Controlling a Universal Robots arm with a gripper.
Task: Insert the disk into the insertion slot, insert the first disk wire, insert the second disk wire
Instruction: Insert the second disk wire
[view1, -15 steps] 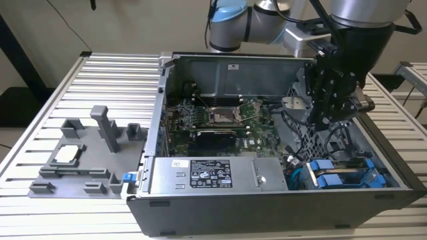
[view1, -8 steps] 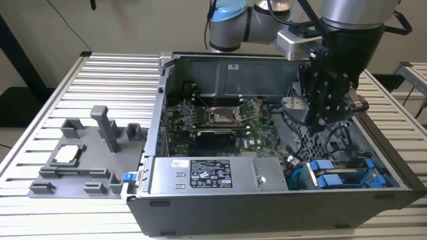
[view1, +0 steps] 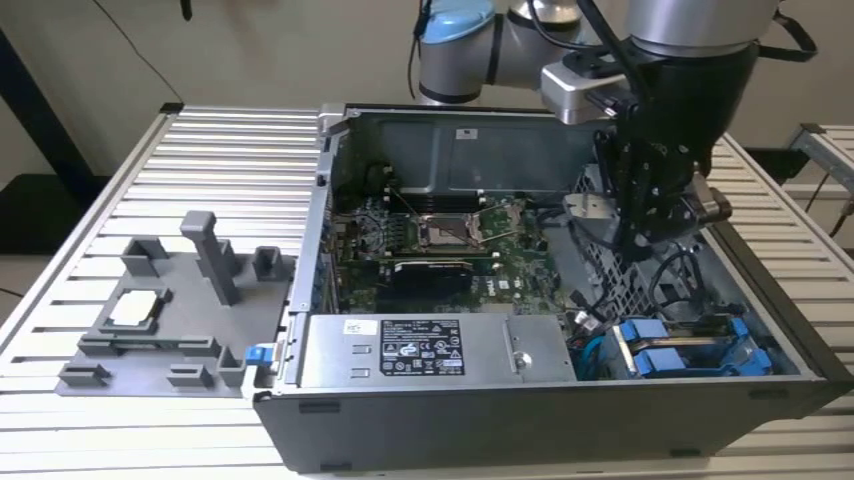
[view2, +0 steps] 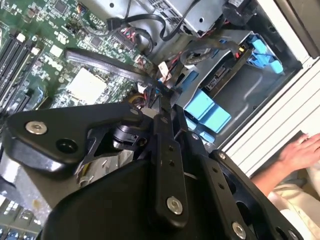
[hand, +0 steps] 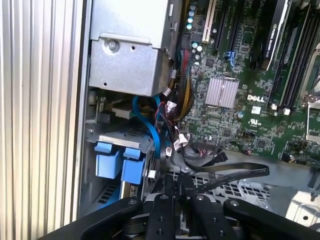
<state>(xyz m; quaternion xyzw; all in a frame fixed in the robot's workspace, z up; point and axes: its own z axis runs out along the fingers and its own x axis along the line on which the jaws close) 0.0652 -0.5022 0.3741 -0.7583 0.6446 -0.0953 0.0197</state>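
Hovering inside the open computer case (view1: 441, 420), the hand (view1: 638, 235) sits just above the drive cage (view1: 694, 345); its grip is closed on a black cable. The disk (view1: 657, 361), blue carrier showing, sits in the insertion slot (view1: 747, 350) beside the power-supply box (view1: 427, 350).

A black-and-white printed label (view1: 420, 347) covers the top face of the grey power-supply box (view1: 534, 352) in the exterior view; its rows of fine print and symbols are too small to make out. A small white sticker (view1: 465, 133) sits on the case's far inner wall (view1: 534, 140), its print likewise unreadable. In the first wrist view, bold white lettering (hand: 255, 98) stands on the green motherboard (hand: 235, 125) beside a silver heatsink (hand: 222, 92), with small white marks (hand: 255, 121) printed just below it. The second wrist view shows white lettering (view2: 50, 59) on the same board.
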